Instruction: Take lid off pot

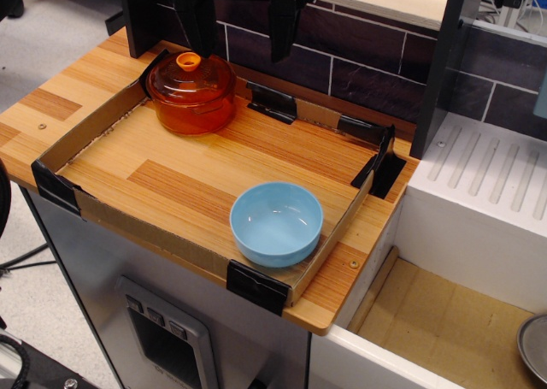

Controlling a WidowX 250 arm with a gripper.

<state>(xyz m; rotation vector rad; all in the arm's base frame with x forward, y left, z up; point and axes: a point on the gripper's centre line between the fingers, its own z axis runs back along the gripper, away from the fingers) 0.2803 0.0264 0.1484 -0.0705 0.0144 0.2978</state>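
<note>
The amber-orange glass pot (193, 113) stands at the back left corner of the wooden tray-like counter. Its domed amber lid (191, 78) sits closed on it, with the small orange knob (189, 61) upright in the centre. My gripper (244, 54) hangs at the top of the view, above and a little behind and to the right of the pot. Its two black fingers (281, 30) are spread wide apart and hold nothing. It does not touch the lid.
A light-blue bowl (276, 222) sits near the front right of the counter. A low cardboard rim (96, 126) with black corner clips (257, 287) borders the wooden surface. A dark tiled wall runs behind. A white sink and drainer (487, 201) lie to the right.
</note>
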